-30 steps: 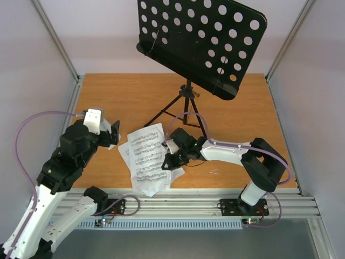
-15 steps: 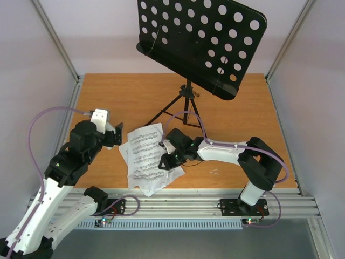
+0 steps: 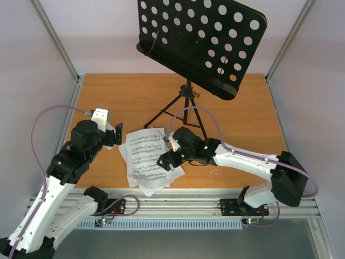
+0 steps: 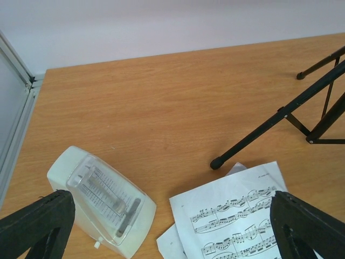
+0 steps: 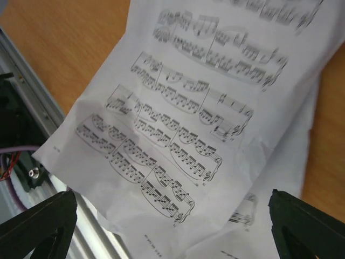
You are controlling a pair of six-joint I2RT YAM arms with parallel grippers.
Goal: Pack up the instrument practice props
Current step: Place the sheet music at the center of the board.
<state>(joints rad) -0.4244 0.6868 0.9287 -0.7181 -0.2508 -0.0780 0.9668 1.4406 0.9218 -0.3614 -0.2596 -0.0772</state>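
Wooden table holds sheet music partly hidden beneath the right tool.

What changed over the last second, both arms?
Right arm stretched out, elbow swinging right; its claw rose slightly over the sheet music, open, gripping nothing. Left claw barely moved, also open. Music stand looks unmoved, but the top page has shifted.

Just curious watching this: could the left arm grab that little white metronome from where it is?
Probably yes. The metronome lies close below the open left end effector, somewhat off-centre, and nothing covers it; the sheet music lies beside it.
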